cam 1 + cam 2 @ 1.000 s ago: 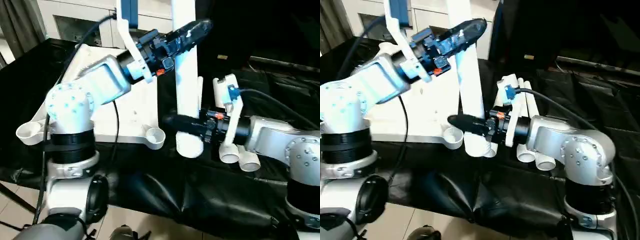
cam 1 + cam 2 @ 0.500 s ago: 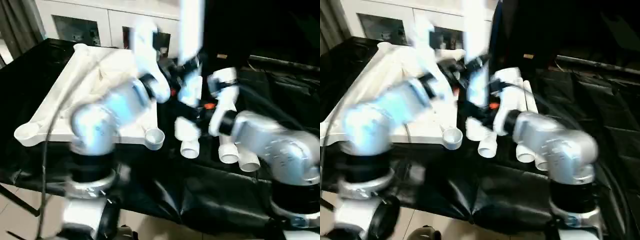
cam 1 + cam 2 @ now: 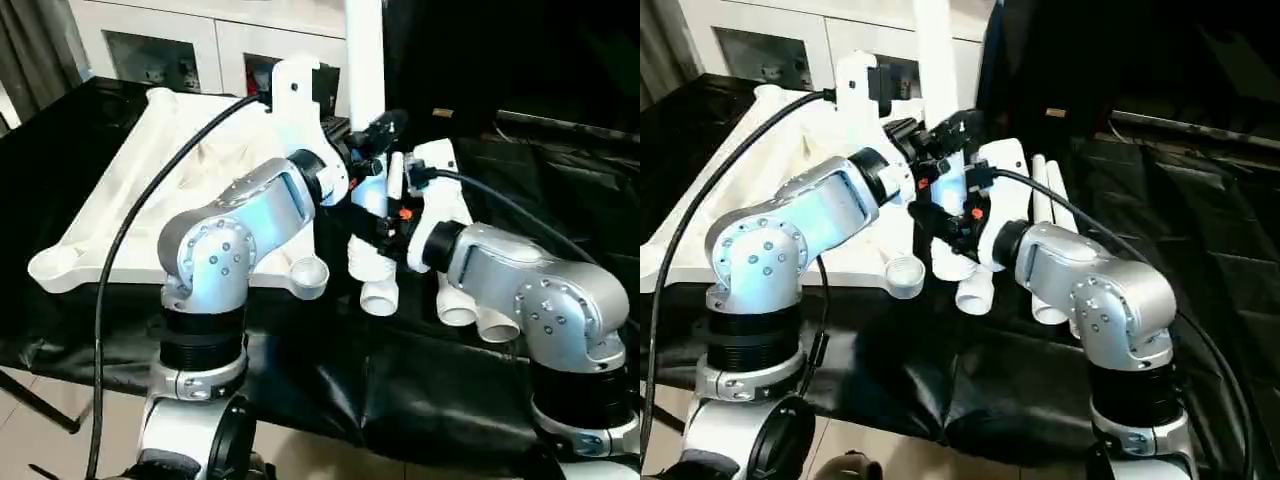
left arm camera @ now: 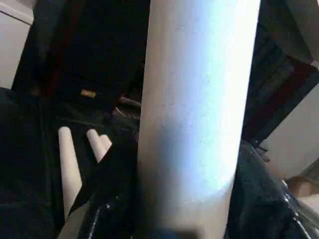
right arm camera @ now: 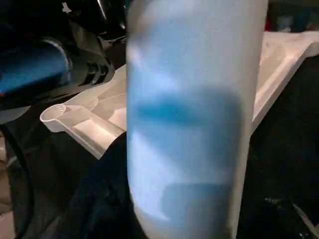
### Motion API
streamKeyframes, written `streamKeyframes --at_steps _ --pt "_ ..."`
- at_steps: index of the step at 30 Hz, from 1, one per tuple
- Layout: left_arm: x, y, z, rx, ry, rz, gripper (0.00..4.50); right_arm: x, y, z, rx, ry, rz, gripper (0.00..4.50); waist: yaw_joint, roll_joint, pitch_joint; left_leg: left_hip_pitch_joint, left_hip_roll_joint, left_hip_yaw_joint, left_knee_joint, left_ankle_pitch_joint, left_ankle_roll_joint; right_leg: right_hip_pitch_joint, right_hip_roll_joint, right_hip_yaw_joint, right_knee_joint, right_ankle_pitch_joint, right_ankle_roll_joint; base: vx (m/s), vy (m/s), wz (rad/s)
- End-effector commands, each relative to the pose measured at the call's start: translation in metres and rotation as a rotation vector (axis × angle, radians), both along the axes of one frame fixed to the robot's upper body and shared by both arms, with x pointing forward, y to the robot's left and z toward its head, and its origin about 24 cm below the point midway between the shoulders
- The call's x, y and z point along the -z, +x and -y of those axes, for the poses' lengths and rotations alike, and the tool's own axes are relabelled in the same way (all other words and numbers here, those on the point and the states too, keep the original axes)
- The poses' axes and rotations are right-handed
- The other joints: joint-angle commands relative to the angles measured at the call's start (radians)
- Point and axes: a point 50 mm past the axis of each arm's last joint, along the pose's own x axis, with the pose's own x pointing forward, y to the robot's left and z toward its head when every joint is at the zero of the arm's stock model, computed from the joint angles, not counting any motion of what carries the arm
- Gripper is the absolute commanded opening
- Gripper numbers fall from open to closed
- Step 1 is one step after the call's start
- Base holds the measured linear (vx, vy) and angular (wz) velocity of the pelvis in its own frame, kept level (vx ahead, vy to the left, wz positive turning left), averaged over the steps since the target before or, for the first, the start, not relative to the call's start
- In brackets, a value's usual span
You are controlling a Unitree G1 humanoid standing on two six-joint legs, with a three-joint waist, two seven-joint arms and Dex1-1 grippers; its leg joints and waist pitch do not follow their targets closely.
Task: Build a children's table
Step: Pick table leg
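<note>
Near the front edge of the black-draped desk [image 3: 420,390], both grippers grasp one upright white table leg [image 3: 366,60]. Left gripper [image 3: 378,135] clamps it higher up, right gripper [image 3: 385,232] lower, each with jaws about half open around the tube. Upside-down tabletop [image 3: 130,190] lies at the desk's left side; spare legs [image 3: 470,312] lie right of the grippers.

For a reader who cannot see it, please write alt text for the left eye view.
Both grippers, left gripper above right gripper, hold one upright white table leg beside the upturned white tabletop on a black-covered table. More legs lie to the right.
</note>
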Motion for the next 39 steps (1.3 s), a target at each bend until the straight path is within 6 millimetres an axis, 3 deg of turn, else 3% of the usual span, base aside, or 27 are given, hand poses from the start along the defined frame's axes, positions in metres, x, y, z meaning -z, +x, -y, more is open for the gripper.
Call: streamKeyframes --at_steps 1,5,9,10,14,19,20,27,32,35,39 --pt "-0.004 0.005 -0.015 -0.086 -0.033 0.028 1.95 -0.010 -0.004 -0.001 -0.031 0.031 0.070 2.28 -0.003 0.007 -0.086 0.023 0.089 -0.053 -0.076 -0.238 -0.073 0.041 -0.115 0.066 -0.097 -0.391 0.048 0.000 0.000 0.00" --pt "-0.008 -0.003 -0.013 0.083 -0.020 0.104 1.91 -0.012 -0.009 0.004 -0.094 0.047 0.057 2.82 -0.002 0.006 -0.087 0.021 0.088 -0.051 -0.076 -0.213 -0.062 0.044 -0.113 0.067 -0.093 -0.376 0.053 0.000 0.000 0.00" --pt "-0.011 -0.009 -0.016 0.207 -0.007 0.132 1.90 -0.011 -0.012 0.016 -0.168 0.032 0.044 2.91 0.001 0.012 -0.087 0.029 0.091 -0.050 -0.075 -0.224 -0.070 0.037 -0.114 0.069 -0.091 -0.358 0.029 0.000 0.000 0.00" --pt "-0.013 -0.012 -0.018 0.261 -0.011 0.145 1.90 -0.012 -0.015 0.020 -0.209 0.049 0.035 2.95 0.003 0.009 -0.088 0.028 0.089 -0.048 -0.073 -0.221 -0.061 0.043 -0.116 0.069 -0.089 -0.353 0.018 0.000 0.000 0.00" --pt "-0.019 -0.024 -0.019 0.442 -0.038 0.183 1.90 -0.013 -0.023 0.028 -0.312 0.110 -0.002 2.95 0.004 0.008 -0.087 0.021 0.092 -0.049 -0.074 -0.204 -0.054 0.047 -0.118 0.068 -0.082 -0.329 -0.033 0.000 0.000 0.00" --pt "-0.021 -0.038 -0.015 0.606 -0.053 0.226 1.90 -0.007 -0.026 0.027 -0.343 0.092 -0.029 2.95 0.004 0.008 -0.083 0.026 0.092 -0.047 -0.074 -0.222 -0.055 0.045 -0.120 0.069 -0.092 -0.404 -0.036 0.000 0.000 0.00" --pt "-0.022 -0.042 -0.015 0.651 -0.072 0.236 1.90 -0.005 -0.027 0.027 -0.354 0.098 -0.039 2.78 0.003 0.009 -0.082 0.026 0.092 -0.048 -0.074 -0.233 -0.058 0.044 -0.122 0.069 -0.095 -0.426 -0.033 0.000 0.000 0.00" --pt "-0.022 -0.043 -0.015 0.662 -0.091 0.236 1.90 -0.003 -0.027 0.027 -0.348 0.112 -0.054 2.33 0.002 0.009 -0.080 0.036 0.092 -0.050 -0.074 -0.276 -0.070 0.037 -0.121 0.065 -0.106 -0.494 -0.007 0.000 0.000 0.00" --pt "-0.021 -0.040 -0.017 0.643 -0.088 0.231 1.90 -0.003 -0.026 0.027 -0.338 0.111 -0.055 2.05 0.001 0.007 -0.080 0.032 0.090 -0.051 -0.074 -0.276 -0.072 0.038 -0.123 0.065 -0.110 -0.513 0.009 0.000 0.000 0.00" --pt "-0.021 -0.032 -0.019 0.570 -0.099 0.204 2.60 -0.003 -0.024 0.027 -0.323 0.110 -0.052 1.96 0.002 0.007 -0.081 0.031 0.090 -0.051 -0.074 -0.271 -0.072 0.037 -0.122 0.064 -0.109 -0.514 0.009 0.000 0.000 0.00" --pt "-0.019 -0.021 -0.021 0.441 -0.067 0.172 2.83 -0.005 -0.021 0.026 -0.289 0.106 -0.028 1.95 0.001 0.004 -0.082 0.029 0.092 -0.055 -0.076 -0.279 -0.078 0.040 -0.122 0.062 -0.106 -0.504 0.008 0.000 0.000 0.00"
